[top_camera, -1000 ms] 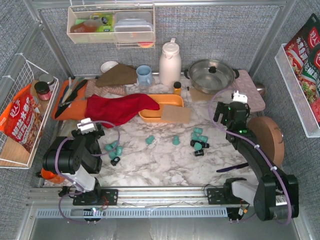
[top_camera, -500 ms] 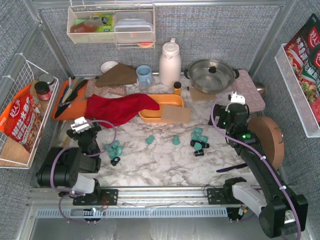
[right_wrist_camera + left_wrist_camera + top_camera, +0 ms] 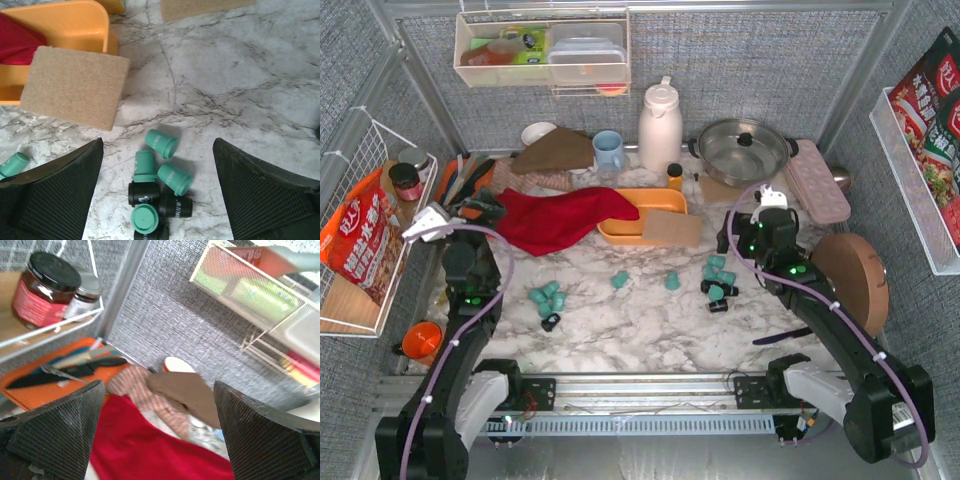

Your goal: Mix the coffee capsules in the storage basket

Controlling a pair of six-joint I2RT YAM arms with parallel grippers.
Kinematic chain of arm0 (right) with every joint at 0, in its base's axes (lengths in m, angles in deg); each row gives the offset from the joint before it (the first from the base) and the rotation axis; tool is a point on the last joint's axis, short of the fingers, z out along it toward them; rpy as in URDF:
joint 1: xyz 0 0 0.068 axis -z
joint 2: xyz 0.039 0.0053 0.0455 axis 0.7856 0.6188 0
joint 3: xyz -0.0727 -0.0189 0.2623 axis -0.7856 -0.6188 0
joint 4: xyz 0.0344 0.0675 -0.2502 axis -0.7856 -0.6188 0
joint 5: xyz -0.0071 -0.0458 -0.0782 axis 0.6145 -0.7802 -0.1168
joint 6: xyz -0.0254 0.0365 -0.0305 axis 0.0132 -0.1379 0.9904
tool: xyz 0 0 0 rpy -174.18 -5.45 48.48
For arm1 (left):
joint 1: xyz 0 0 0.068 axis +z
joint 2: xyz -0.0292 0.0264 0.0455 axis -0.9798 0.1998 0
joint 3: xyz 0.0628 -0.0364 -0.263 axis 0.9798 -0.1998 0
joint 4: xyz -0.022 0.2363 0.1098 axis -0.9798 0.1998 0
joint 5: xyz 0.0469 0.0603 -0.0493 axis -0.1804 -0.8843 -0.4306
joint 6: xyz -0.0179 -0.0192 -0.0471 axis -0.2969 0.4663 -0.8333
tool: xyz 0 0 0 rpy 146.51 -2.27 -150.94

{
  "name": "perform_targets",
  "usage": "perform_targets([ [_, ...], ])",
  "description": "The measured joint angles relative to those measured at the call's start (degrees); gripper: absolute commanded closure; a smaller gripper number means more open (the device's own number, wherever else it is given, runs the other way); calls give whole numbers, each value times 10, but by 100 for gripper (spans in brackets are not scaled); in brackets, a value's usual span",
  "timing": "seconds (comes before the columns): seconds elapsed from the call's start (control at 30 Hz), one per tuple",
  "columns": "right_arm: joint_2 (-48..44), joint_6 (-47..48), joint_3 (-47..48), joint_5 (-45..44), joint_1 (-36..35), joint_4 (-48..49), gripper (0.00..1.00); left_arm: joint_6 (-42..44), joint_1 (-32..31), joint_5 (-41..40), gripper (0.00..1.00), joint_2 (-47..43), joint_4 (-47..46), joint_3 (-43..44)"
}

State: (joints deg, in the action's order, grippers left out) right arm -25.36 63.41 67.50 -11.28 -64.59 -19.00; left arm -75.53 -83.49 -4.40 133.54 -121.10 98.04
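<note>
Teal and black coffee capsules lie loose on the marble: a left cluster (image 3: pixel 547 300), two single ones (image 3: pixel 620 280), and a right cluster (image 3: pixel 718 280) (image 3: pixel 160 185). The orange-yellow storage basket (image 3: pixel 655 200) (image 3: pixel 85 25) sits behind them, half covered by a red cloth (image 3: pixel 560 215) (image 3: pixel 150 450), with a brown pad (image 3: pixel 670 228) (image 3: pixel 75 87) leaning on its front. I see no capsule inside it. My right gripper (image 3: pixel 732 245) (image 3: pixel 157 150) hangs open well above the table near the right cluster. My left gripper (image 3: pixel 485 207) (image 3: pixel 159 390) is open and empty over the cloth's left end.
An orange cutting board with knives (image 3: pixel 450 200) (image 3: pixel 45 385) lies far left beside a wire rack (image 3: pixel 370 230) holding jars (image 3: pixel 42 290). A thermos (image 3: pixel 660 125), blue mug (image 3: pixel 608 150), pot (image 3: pixel 740 150) and pink tray (image 3: pixel 817 180) line the back. A round wooden board (image 3: pixel 850 280) stands at the right.
The left arm has lifted away from the left capsule cluster and swung back-left to the red cloth. The right gripper has moved left toward the right cluster.
</note>
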Motion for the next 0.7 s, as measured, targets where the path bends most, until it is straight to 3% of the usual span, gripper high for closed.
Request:
perform_targets([
  [0.13,26,-13,-9,17,-17,40,7,-120,0,-4,1,-11,158,78],
  [0.2,40,-19,-19,22,-24,67,8,-130,0,31,1,-19,207,95],
  [0.43,104,-35,-54,33,-45,166,12,-177,0,180,1,-52,234,64],
  [0.7,172,-50,-78,49,-64,283,15,-150,-1,322,1,74,351,221],
])
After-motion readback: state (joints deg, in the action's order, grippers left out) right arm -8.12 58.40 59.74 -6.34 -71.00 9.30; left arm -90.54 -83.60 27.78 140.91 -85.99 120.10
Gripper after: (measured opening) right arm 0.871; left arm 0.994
